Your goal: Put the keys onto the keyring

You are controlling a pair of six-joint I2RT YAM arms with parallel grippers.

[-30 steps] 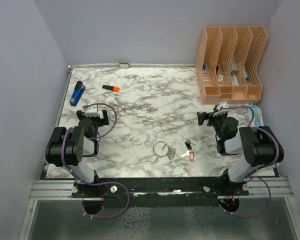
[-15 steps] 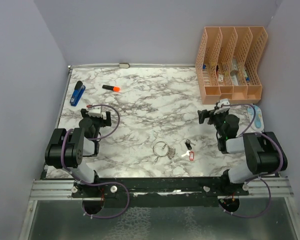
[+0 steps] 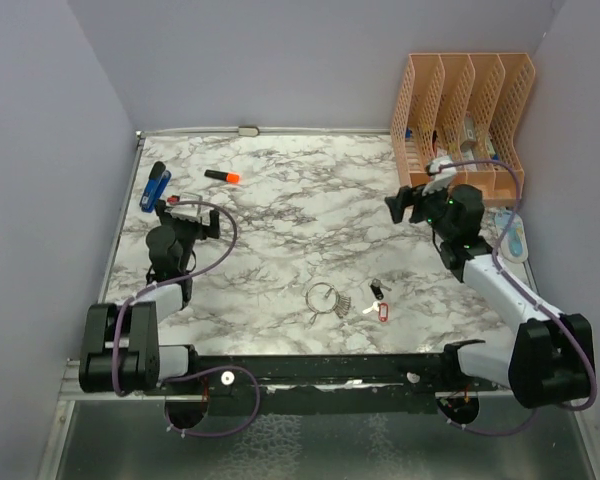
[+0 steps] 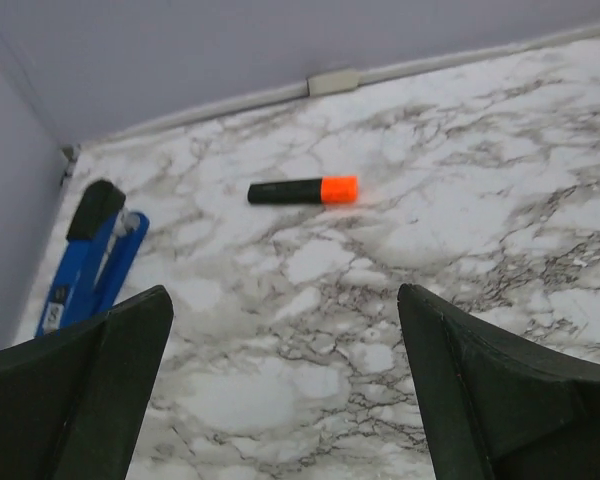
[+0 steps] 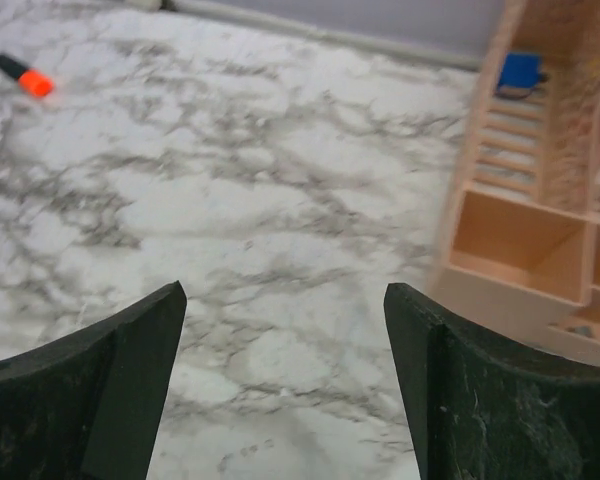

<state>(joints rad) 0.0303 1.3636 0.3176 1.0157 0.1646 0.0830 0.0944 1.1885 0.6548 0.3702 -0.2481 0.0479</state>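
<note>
The keyring [image 3: 323, 297], a thin silver wire ring with small silver keys fanned at its lower right, lies on the marble table near the front centre. Two loose keys lie just right of it: one with a dark head [image 3: 376, 288] and one with a red tag [image 3: 383, 312]. My left gripper [image 3: 188, 216] is open and empty at the left, far from them. My right gripper [image 3: 401, 207] is open and empty at the right, well behind the keys. Neither wrist view shows the keys or ring.
An orange-capped black marker [image 3: 222, 177] lies at the back left; it also shows in the left wrist view [image 4: 302, 190]. A blue stapler [image 3: 155, 186] lies by the left wall. An orange file organiser [image 3: 464, 130] stands at the back right, close to my right gripper.
Both arms have unfolded and reached further back over the table. The right gripper moved back toward the organiser, the left gripper moved back toward the stapler. Keys and ring have not moved.
</note>
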